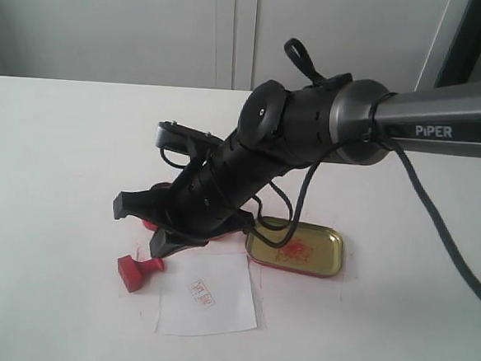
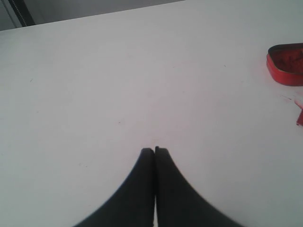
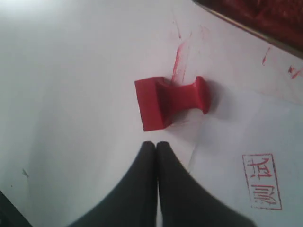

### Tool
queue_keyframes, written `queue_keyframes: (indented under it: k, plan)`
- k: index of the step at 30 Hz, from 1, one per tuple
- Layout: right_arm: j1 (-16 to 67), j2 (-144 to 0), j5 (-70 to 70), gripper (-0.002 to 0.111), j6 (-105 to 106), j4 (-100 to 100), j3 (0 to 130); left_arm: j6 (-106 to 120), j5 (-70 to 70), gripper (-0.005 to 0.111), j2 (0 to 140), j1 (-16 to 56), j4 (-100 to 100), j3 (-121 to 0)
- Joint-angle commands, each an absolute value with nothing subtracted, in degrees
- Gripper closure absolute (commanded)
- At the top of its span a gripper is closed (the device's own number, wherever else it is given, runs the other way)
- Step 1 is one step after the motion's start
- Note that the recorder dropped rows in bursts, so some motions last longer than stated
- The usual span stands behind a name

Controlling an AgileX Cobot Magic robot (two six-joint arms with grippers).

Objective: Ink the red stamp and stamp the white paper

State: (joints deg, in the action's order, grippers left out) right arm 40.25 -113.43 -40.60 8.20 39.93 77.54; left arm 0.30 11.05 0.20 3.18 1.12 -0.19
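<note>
The red stamp lies on its side on the table, just left of the white paper. In the right wrist view the stamp rests free just beyond my right gripper, which is shut with nothing in it. The paper bears a red square imprint. From outside, my right gripper hangs just above the stamp. My left gripper is shut and empty over bare tabletop, and does not appear in the exterior view.
The red ink tin stands behind the stamp, mostly hidden by the right arm in the exterior view. The gold lid with red smears lies right of the paper. Red streaks mark the table near the stamp.
</note>
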Motion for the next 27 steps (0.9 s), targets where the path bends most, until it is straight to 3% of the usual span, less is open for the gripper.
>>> queue_keyframes:
  k: [1, 14, 27]
  plan:
    - [40.0, -112.6, -43.4, 0.108, 8.1, 38.8, 77.3, 0.5, 10.8, 0.107, 0.0, 3.1, 1.0, 0.0]
    - [40.0, -112.6, -46.0, 0.108, 6.1, 35.2, 77.3, 0.5, 10.8, 0.107, 0.0, 3.1, 1.0, 0.0]
    - [39.8, -110.0, -46.1, 0.108, -8.5, 17.9, 77.3, 0.5, 10.8, 0.107, 0.0, 3.1, 1.0, 0.0]
